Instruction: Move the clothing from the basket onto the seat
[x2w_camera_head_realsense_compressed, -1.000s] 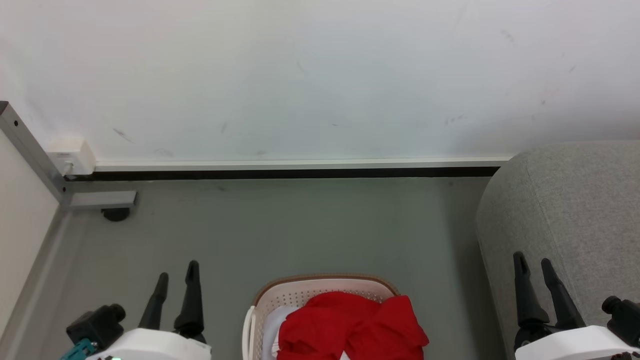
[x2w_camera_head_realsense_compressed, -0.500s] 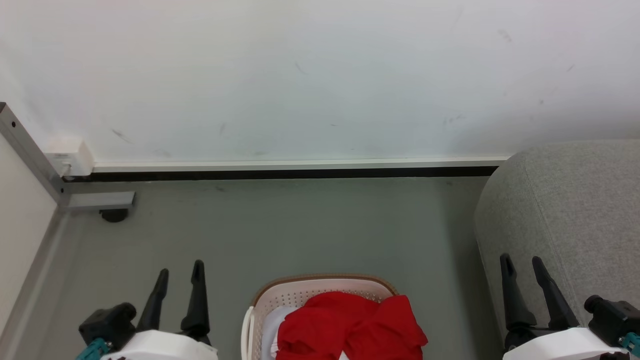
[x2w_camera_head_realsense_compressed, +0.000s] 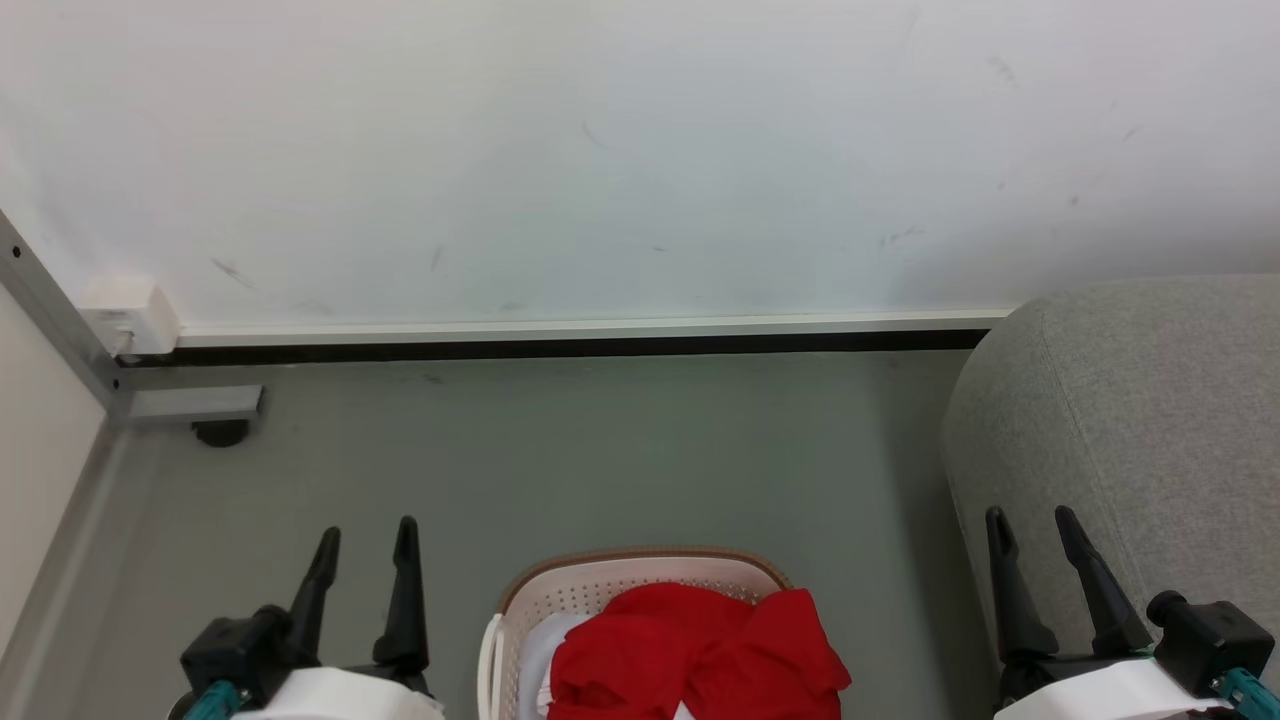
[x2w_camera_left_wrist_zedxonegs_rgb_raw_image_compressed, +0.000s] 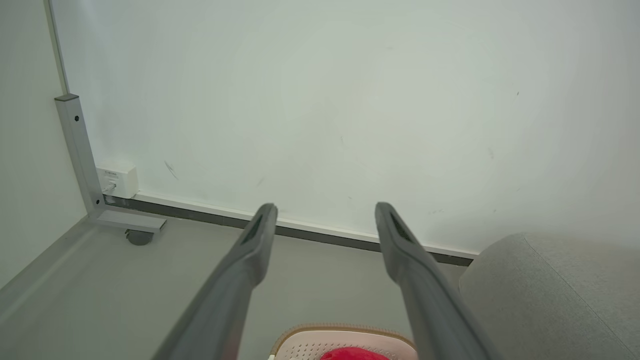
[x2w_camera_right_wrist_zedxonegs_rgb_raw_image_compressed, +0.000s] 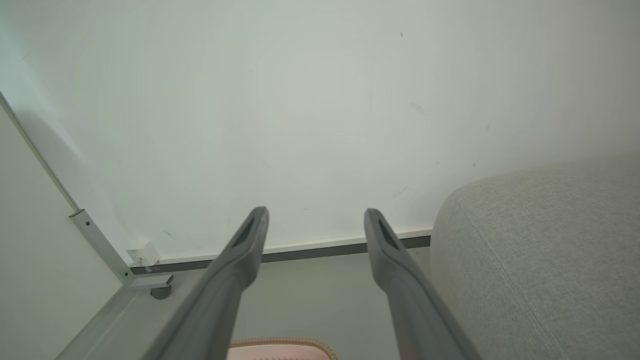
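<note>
- The left gripper (x2w_camera_head_realsense_compressed: 366, 530) is seen at the lower left of the head view, above the grey floor (x2w_camera_head_realsense_compressed: 600, 450). Its two dark fingers are spread apart, with only floor showing between them.
- The right gripper (x2w_camera_head_realsense_compressed: 1030, 515) is seen at the lower right, its fingers likewise spread and holding nothing. It is set in front of the rounded end of the seat (x2w_camera_head_realsense_compressed: 1150, 400); whether the upholstery is touched cannot be told.
- The basket (x2w_camera_head_realsense_compressed: 640, 553) is placed on the floor between the two grippers and is cut off by the bottom edge of the head view.
- The clothing (x2w_camera_head_realsense_compressed: 690, 650) is heaped inside the basket as crumpled bright red fabric, and its right side is draped over the brown rim.
- A white cloth (x2w_camera_head_realsense_compressed: 535, 650) is seen beside the clothing at the basket's left wall.
- Both grippers are held apart from the basket and the clothing.
- The seat is found on the robot's right, near the basket.
- A white wall (x2w_camera_head_realsense_compressed: 640, 150) with a dark baseboard (x2w_camera_head_realsense_compressed: 560, 347) is seen behind, and a metal post (x2w_camera_head_realsense_compressed: 50, 310) is fixed at the left corner.
</note>
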